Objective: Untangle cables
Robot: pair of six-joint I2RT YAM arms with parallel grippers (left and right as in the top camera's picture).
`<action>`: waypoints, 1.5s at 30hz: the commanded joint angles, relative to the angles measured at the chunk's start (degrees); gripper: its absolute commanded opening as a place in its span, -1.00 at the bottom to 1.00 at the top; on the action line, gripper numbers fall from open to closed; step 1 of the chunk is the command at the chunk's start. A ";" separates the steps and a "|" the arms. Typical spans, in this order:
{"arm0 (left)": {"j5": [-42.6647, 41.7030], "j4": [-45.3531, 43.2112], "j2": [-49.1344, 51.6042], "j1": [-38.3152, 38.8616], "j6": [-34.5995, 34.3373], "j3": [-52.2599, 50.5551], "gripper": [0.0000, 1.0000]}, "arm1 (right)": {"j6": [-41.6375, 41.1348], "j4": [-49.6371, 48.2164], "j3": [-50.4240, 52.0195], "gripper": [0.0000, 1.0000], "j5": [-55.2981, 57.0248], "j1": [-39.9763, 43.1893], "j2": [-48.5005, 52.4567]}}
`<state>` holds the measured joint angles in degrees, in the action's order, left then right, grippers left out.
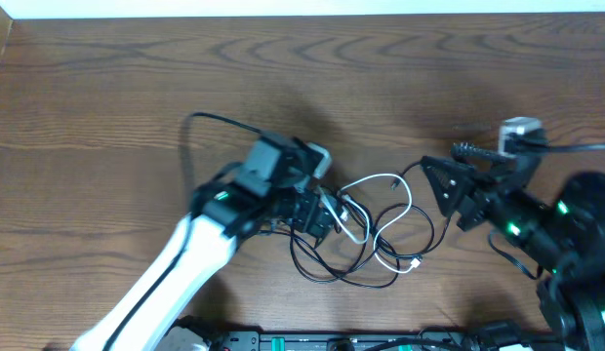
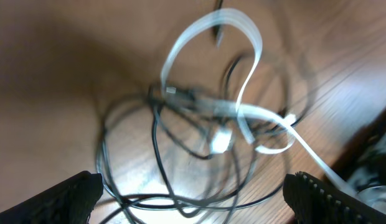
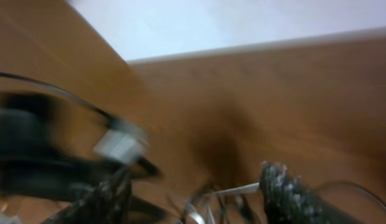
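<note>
Closest in, along the near edge of the table (image 1: 88, 88): a dark strip of hardware (image 1: 312, 341) with green lights, mostly cut off by the frame. From the near-left corner, the white left arm (image 1: 171, 268), slanting toward the middle and ending in the left gripper (image 2: 193, 202) at the left side of the tangle. Jaws spread wide in the left wrist view, fingertips (image 2: 62, 199) at the two lower corners, black strands running across the gap between them, nothing pinched.

Next out, the cables (image 1: 366, 239): one loose knot lying flat on the wood, just right of centre, between the two grippers. Black cables (image 2: 154, 143) in wide overlapping loops, the lowest bulging toward the near edge. White cable (image 2: 311, 152) threaded through the heap in a tall loop, crossing the black strands, with a small plug end (image 1: 417, 261) at the near-right side of the pile.

Level with the knot on the right, the black right arm (image 1: 537, 229), and the right gripper (image 3: 193, 196) pointed at the heap from just beside its right edge. Jaws parted and holding nothing, though the right wrist view is too blurred to tell whether a tip brushes a strand.

Farther back, a thin black lead (image 1: 210, 120) arching off the left wrist and a pale block (image 1: 520, 129) on the right wrist. Beyond those, bare wood up to a white strip (image 1: 283, 8) along the far edge
</note>
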<state>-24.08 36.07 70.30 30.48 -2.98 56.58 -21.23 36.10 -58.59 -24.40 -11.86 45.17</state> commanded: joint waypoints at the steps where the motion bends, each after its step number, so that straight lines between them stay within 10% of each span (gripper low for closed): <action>1: -0.79 1.05 -8.44 -0.98 -0.31 2.40 0.96 | 3.32 2.80 -0.22 0.41 2.86 0.17 4.39; 9: -0.74 1.01 -26.40 -1.01 -0.31 2.60 0.96 | 9.88 6.12 -0.22 0.97 -7.87 -2.99 18.32; 29: -0.74 5.25 -32.85 -1.01 -0.28 2.60 0.96 | 45.07 3.15 -0.22 0.97 4.55 -27.58 36.17; 45: -0.72 6.34 -32.85 -1.01 -0.28 2.60 0.96 | 45.31 -7.52 -0.22 0.98 3.89 -35.69 36.20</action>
<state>-24.08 42.24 37.56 29.67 -2.98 58.37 23.27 28.91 -58.59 -20.64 -45.63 81.12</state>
